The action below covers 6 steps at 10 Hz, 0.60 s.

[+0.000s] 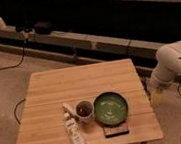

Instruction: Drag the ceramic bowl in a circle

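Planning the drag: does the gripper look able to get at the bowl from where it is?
Probably yes. The gripper hangs just off the table, at the edge nearest the bowl; the mug stands beyond it, not between.

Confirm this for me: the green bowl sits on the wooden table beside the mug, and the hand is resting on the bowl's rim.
Wrong about the hand: in the camera view it hangs beside the edge of the table, apart from the bowl. The bowl does sit on the table beside the mug.
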Each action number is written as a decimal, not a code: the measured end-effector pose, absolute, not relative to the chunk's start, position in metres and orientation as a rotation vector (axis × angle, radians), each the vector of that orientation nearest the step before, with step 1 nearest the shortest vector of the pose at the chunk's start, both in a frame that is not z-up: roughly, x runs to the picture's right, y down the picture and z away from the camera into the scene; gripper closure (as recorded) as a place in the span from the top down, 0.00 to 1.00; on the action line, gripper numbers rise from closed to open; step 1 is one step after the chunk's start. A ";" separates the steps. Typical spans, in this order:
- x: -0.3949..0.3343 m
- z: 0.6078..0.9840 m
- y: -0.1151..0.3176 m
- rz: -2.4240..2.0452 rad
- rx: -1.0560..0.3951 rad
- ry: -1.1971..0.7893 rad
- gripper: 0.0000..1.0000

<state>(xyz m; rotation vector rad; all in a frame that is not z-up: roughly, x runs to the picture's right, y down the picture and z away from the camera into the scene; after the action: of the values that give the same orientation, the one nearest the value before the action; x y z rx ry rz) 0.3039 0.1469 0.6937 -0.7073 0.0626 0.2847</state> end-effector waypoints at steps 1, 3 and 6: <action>0.302 0.692 0.151 0.203 -0.718 0.051 0.80; 0.296 0.688 0.159 0.025 -0.743 0.015 0.80; 0.285 0.685 0.165 -0.259 -0.778 -0.038 0.80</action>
<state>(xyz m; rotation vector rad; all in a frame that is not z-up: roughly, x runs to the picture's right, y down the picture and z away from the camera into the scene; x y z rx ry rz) 0.2854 0.1650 0.6848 -0.7783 -0.0384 -0.2588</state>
